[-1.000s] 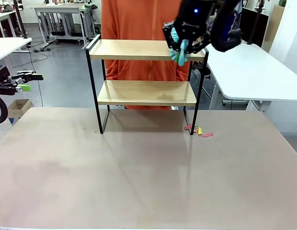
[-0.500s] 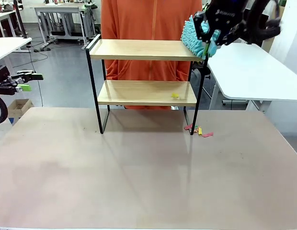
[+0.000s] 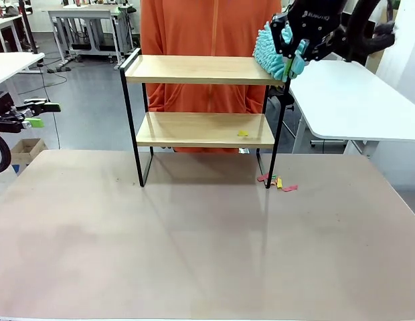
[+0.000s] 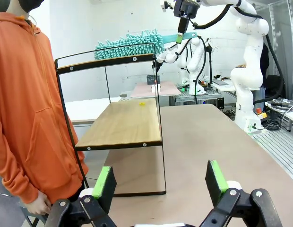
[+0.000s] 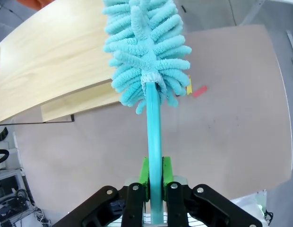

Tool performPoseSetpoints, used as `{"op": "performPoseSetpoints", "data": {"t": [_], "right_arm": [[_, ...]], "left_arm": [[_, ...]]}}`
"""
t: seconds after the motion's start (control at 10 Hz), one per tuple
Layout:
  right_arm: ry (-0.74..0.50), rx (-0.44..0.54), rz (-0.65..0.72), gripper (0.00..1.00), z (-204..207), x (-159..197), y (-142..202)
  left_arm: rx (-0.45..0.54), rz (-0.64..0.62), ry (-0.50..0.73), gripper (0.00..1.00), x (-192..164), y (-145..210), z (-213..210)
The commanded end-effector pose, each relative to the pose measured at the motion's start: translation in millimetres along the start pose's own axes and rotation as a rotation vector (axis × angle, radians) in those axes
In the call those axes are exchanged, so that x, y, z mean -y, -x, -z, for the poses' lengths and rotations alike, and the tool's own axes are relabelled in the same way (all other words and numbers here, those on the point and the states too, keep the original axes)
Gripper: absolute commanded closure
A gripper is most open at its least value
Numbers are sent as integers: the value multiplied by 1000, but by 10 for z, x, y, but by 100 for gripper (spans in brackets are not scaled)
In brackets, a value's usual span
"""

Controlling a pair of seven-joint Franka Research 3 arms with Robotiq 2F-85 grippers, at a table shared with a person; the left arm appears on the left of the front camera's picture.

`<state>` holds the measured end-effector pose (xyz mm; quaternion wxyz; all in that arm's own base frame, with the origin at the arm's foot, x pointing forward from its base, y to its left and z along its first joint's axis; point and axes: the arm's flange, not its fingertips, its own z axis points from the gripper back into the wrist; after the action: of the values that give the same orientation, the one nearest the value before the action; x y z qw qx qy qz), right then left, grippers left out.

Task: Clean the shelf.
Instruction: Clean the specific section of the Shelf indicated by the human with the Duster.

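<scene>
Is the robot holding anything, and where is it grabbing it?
The right end effector pinches the fluffy turquoise microfibre duster by its thin turquoise handle; the left end effector holds nothing.

Bright, even indoor light, probably from overhead fixtures, casts only a faint soft shadow under the shelf [image 3: 201,130] onto the matte surface [image 3: 194,254], the front view crisp, the far white wall [image 4: 80,47] nearly washed out, and both wide-angle wrist views bowing straight lines toward their edges.
</scene>
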<state>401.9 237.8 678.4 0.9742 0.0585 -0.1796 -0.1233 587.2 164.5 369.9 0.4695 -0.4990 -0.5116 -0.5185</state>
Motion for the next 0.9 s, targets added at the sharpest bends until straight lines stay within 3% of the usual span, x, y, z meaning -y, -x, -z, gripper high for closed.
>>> {"op": "performPoseSetpoints", "data": {"t": [0.0,0.4,0.6,0.8], "right_arm": [[-3,3,-2,87,-23,-2,10],[-34,177,-30,87,-481,254,103],[-89,191,-101,87,-653,323,162],[-227,151,-227,87,-813,384,260]], "left_arm": [[-1,10,2,0,9,-34,5],[-1,10,2,0,9,-34,5],[-1,10,2,0,9,-34,5],[-1,10,2,0,9,-34,5]]}}
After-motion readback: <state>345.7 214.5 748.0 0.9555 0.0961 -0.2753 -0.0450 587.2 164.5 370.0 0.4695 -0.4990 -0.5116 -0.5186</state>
